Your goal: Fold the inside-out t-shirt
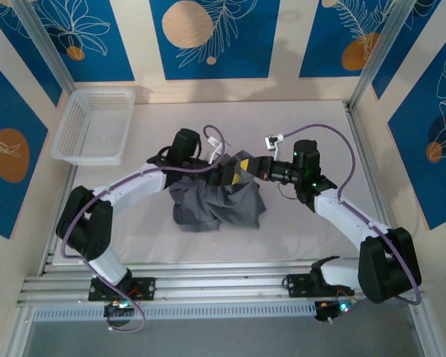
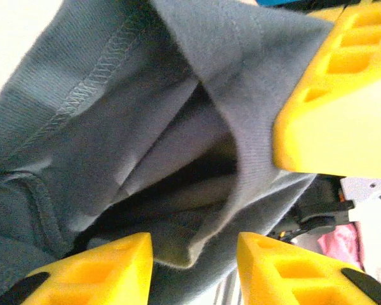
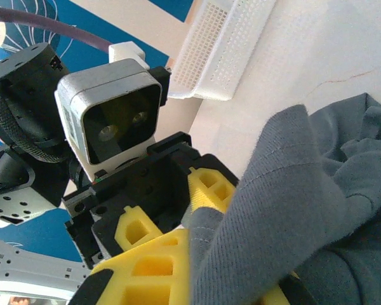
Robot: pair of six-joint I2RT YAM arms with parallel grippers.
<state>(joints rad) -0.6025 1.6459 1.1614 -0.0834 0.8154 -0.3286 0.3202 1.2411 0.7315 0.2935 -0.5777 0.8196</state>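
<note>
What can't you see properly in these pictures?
1. Slate-grey cloth t-shirt: sleeves and neck, top view, lost in its crumpled folds.
2. Left gripper: whether it pinches cloth, left wrist view; a hanging fold fills the gap between its yellow fingers.
3. Right gripper: where its jaws meet, right wrist view; cloth covers that and the bottom edge cuts it off.

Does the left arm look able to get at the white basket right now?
Probably, though not freely: bare table lies between the left fingers and the white basket, but the t-shirt is draped around them and pinched by the right fingers, so it would drag along.
</note>
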